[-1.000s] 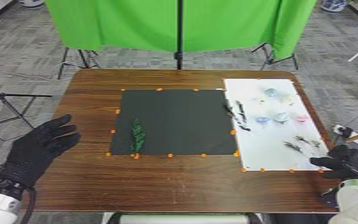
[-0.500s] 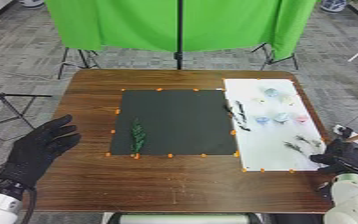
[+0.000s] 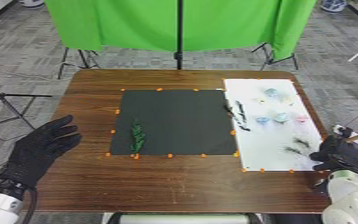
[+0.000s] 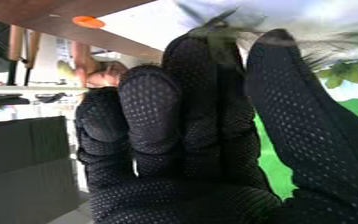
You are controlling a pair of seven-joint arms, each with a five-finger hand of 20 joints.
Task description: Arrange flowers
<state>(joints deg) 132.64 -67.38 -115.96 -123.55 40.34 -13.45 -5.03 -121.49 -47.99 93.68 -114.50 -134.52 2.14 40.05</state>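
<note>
Two feathery sprigs [image 3: 293, 150] lie on the near right part of the white mat [image 3: 260, 145], one a little farther off than the other, just to the left of the right hand [image 3: 337, 154]. That hand is at the mat's near right edge; in the right wrist view its fingers are bent and close together, with the thumb set apart, and the fine strands of the sprigs show around the fingertips. Whether it touches them I cannot tell, but no finger is curled round anything. Farther off on the same mat are a blue flower [image 3: 262, 120], a pale blue flower [image 3: 281, 117] and a pink flower [image 3: 301, 119] in a row, with more blooms beyond and dark sprigs [image 3: 241, 112] along the left side. To the left, a green fern sprig [image 3: 137, 137] lies on the near left part of the black mat [image 3: 180, 120]. The left hand [image 3: 42, 146] hangs at the near left of the brown table [image 3: 184, 185], loosely open, holding nothing.
</note>
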